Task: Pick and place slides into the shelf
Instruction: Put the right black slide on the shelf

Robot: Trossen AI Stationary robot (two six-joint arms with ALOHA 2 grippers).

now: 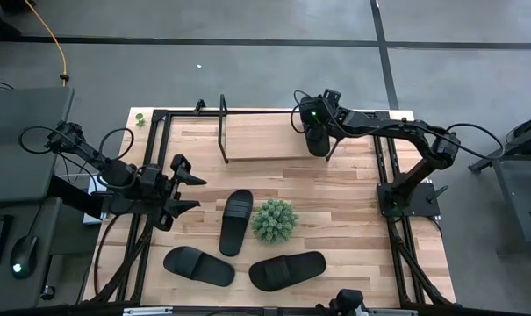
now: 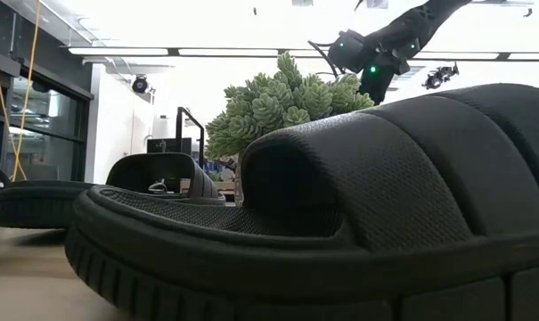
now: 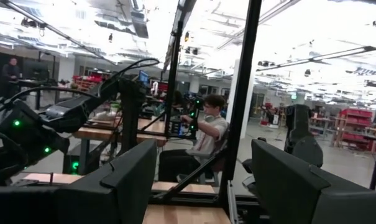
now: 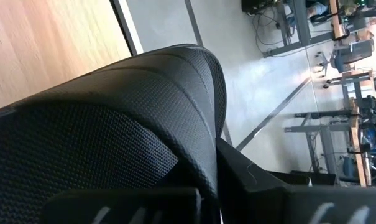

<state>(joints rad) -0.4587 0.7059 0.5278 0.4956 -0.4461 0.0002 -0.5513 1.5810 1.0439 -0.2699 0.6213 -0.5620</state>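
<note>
The right gripper hangs over the right end of the low light-wood shelf with black hoop frames, closed on a black ribbed slide; the board to its left lies bare up to the upright black hoop. Nearer the table's front from it, a round green spiky plant and three more black slides crowd the middle. The left gripper, fingers spread, has bare tabletop ahead until the nearest of those.

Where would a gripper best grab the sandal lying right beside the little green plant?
Probably from straight above, pinching the slide across its wide strap, which arches clear of the sole. Its far side from the plant looks bare; the plant sits close against the other. The open left gripper hovers nearest.
</note>
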